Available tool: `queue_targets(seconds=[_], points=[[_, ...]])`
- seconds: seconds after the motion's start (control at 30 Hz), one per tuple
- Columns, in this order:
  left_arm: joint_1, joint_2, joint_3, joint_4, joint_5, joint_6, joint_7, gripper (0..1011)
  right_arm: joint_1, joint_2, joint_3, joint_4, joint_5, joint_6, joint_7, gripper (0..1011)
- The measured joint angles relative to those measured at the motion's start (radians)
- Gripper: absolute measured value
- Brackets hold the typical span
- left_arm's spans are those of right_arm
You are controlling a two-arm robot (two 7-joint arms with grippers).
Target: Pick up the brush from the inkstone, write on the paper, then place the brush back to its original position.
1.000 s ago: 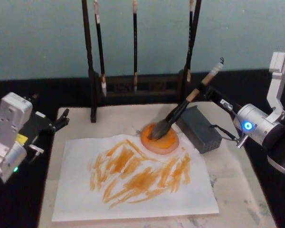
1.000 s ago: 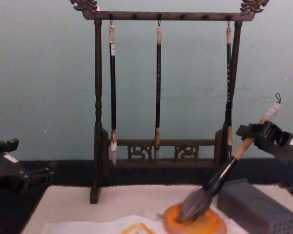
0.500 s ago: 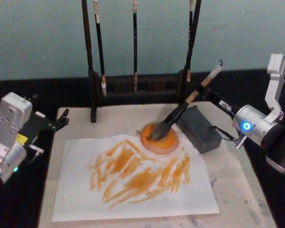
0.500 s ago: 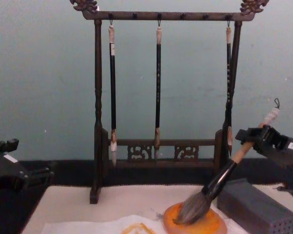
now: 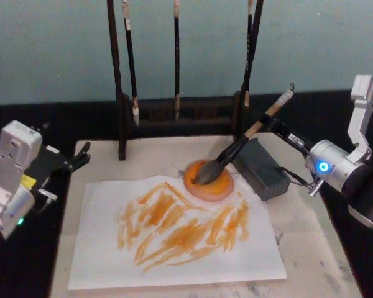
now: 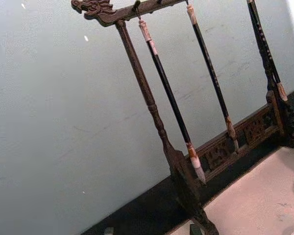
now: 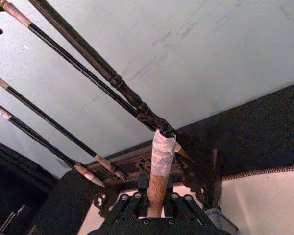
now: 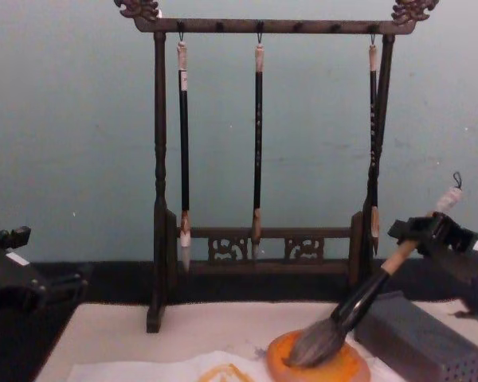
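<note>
Head view: brush (image 5: 236, 149) tilts, bristles down on the inkstone (image 5: 222, 188), end cap up-right. Right gripper (image 5: 269, 121) has jaws clenched on its handle. Left gripper (image 5: 81, 158) idle far left, jaws released. Chest view: same lean. Right wrist view: jaws clamp the handle.

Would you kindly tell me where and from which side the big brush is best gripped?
Grip the brush by its tan upper handle, from the robot's right, across the shaft. Its bristles sit in the inkstone and the handle slants up rightward, unobstructed; the right tool holds there.
</note>
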Motion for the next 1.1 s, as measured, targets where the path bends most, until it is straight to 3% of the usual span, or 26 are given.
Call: queue_targets(seconds=[0.73,1.1], points=[[0.000,0.000,0.000,0.000,0.000,0.000,0.000,1001,-0.001,0.008,-0.013,-0.001,0.016,-0.006,-0.015,173],[0.000,0.000,0.000,0.000,0.000,0.000,0.000,1001,-0.002,0.007,-0.012,-0.001,0.015,-0.005,-0.013,517]])
